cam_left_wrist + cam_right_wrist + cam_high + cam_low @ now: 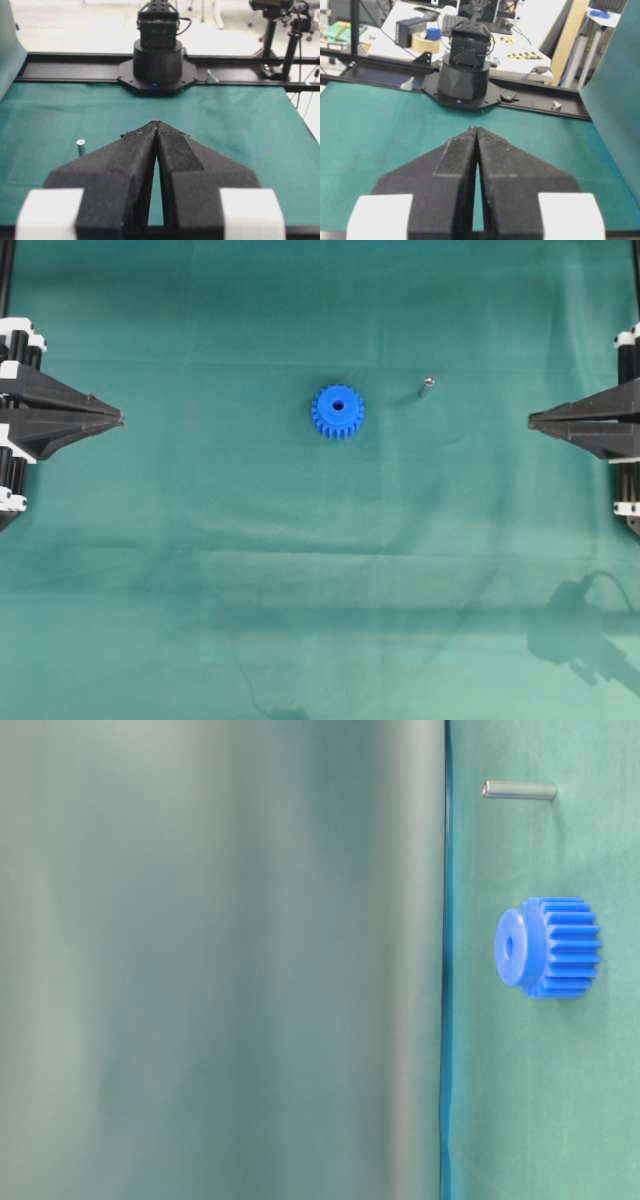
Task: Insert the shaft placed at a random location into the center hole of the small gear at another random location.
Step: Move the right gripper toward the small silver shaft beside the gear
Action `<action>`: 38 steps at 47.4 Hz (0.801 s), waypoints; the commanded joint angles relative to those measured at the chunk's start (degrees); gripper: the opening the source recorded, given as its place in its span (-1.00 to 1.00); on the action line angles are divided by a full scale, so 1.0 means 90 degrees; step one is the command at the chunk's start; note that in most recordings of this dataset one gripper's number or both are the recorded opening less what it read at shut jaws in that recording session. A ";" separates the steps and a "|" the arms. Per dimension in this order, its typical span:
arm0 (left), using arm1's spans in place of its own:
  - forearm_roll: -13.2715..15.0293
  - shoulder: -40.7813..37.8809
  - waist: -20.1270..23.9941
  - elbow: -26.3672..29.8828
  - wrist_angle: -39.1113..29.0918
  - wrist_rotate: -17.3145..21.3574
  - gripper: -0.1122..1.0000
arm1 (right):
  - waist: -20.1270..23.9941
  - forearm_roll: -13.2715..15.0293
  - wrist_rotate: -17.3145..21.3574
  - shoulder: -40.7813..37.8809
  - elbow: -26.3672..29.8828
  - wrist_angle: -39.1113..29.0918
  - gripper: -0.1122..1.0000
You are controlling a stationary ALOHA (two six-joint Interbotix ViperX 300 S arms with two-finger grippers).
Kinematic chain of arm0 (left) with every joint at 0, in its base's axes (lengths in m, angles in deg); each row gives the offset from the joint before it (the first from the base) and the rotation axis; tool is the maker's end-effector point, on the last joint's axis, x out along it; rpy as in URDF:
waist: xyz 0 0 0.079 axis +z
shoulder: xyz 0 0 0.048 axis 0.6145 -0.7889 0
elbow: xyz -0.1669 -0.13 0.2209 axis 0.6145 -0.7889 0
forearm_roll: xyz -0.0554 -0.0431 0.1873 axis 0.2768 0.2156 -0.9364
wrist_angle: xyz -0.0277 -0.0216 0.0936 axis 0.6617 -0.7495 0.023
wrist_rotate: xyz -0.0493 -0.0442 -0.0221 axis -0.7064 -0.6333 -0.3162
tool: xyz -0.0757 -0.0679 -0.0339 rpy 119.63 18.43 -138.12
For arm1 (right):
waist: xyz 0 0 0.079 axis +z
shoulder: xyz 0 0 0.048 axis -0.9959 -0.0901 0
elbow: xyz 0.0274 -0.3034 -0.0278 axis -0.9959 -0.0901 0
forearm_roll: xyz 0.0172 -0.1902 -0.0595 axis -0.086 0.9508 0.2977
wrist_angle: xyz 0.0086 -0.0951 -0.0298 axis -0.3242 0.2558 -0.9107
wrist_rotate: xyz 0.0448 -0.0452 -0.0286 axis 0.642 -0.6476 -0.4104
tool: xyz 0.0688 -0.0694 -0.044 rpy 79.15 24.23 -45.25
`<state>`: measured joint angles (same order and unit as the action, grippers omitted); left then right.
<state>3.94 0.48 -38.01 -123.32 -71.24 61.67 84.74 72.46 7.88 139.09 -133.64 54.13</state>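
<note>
Resting closed and empty at nine and three o'clock: left gripper [122, 419], right gripper [530, 421]. Standing between: one small gear [337, 412], one shaft [425, 387].

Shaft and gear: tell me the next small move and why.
Probably open the right gripper and start it toward the shaft. Both grippers sit shut at the table's edges, holding nothing; the shaft stands upright on the green cloth, apart from the small gear, on the right gripper's side. The left gripper is farther off.
</note>
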 commanded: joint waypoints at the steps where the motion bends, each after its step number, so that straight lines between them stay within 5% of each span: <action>1: 0.0264 0.0000 0.0029 0.0117 -0.0029 -0.0029 -0.80 | -0.0059 0.0010 -0.0039 -0.0088 0.0088 0.0049 -0.80; 13: 0.0264 0.0107 0.0029 0.0098 -0.0068 -0.0039 -0.80 | -0.0654 -0.0010 -0.0010 -0.0859 -0.0039 0.0293 -0.80; 28: 0.0264 0.0117 0.0029 0.0039 -0.0078 -0.0039 -0.80 | -0.1504 -0.0107 0.0059 -0.2832 -0.0137 0.1387 -0.77; 32: 0.0264 0.0117 0.0020 0.0020 -0.0068 -0.0039 -0.80 | -0.1621 -0.0225 0.0059 -0.3389 -0.0127 0.1738 -0.49; 38: 0.0264 0.0146 0.0029 0.0020 -0.0078 -0.0039 -0.80 | -0.1816 -0.0391 0.0049 -0.4307 -0.0117 0.2246 0.21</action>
<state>6.13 1.80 -37.83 -123.68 -72.20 61.23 69.28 69.56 8.32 103.85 -135.31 71.71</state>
